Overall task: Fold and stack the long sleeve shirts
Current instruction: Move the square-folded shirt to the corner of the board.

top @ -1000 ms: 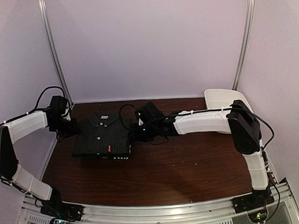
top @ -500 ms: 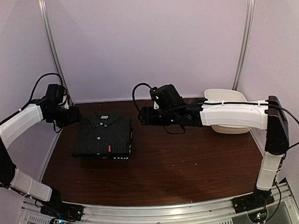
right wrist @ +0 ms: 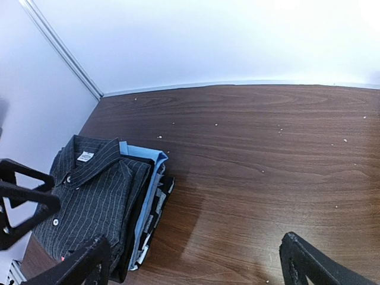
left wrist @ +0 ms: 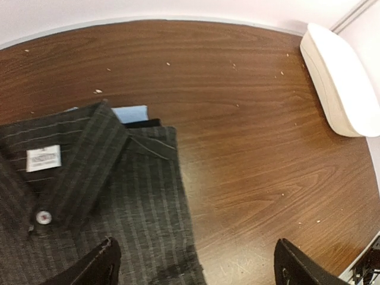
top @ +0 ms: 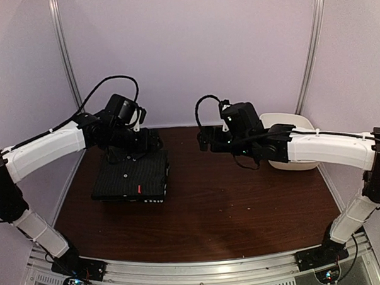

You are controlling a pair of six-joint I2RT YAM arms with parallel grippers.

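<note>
The long sleeve shirts (top: 131, 176) lie as one folded pile at the table's left. On top is a dark pinstriped collared shirt (left wrist: 89, 196) with small white buttons. Pale blue and patterned layers (right wrist: 145, 196) show under it. My left gripper (top: 149, 141) hovers above the pile's back right corner, open and holding nothing. The pinstriped cloth lies below its left finger (left wrist: 107, 264). My right gripper (top: 205, 137) hangs open over bare wood to the right of the pile, apart from it. The pile (right wrist: 95, 196) lies at the left of the right wrist view.
A white plastic tub (top: 288, 144) stands at the back right corner, partly behind the right arm; its rim (left wrist: 335, 83) shows in the left wrist view. Brown tabletop (top: 243, 203) with small crumbs spreads between pile and tub. Walls close the back and sides.
Both grippers have let go of the pile's sides, opened wide and risen. The left one swung over the pile's back; the right one drew away to the right. The pile stayed put.
</note>
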